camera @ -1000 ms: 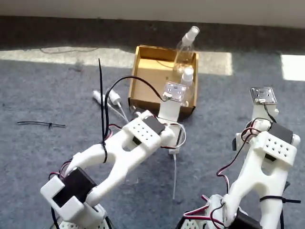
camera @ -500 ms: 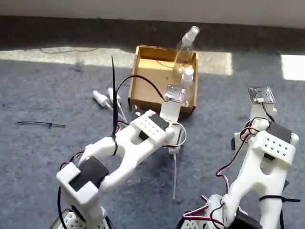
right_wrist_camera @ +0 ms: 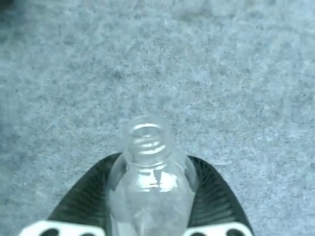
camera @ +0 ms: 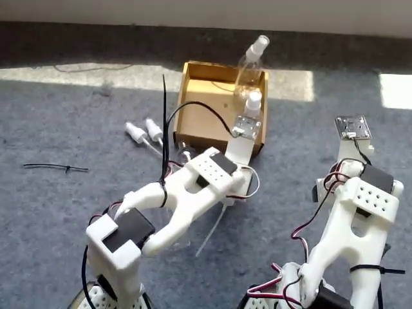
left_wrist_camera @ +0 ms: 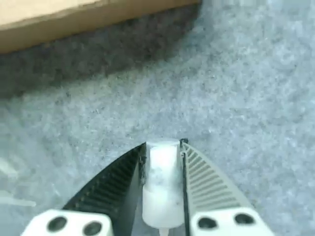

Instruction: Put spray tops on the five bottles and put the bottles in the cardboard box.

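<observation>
the left arm [camera: 187, 193] climbs from the lower left of the high view and slants toward the centre. its white links are bent at the elbow, and the left wrist [camera: 248, 129] ends just right of centre in the upper half. the left gripper [left_wrist_camera: 163, 146] is closed on a spray top [left_wrist_camera: 162, 187], with a black finger [left_wrist_camera: 118, 182] and a pale finger [left_wrist_camera: 209, 182] both touching it. the right arm [camera: 357, 212] stands at the lower right, its right wrist [camera: 353, 129] raised near the right edge. the right gripper [right_wrist_camera: 155, 158] clamps a bottle [right_wrist_camera: 150, 189] between two black fingers, the open neck pointing away from the wrist.
</observation>
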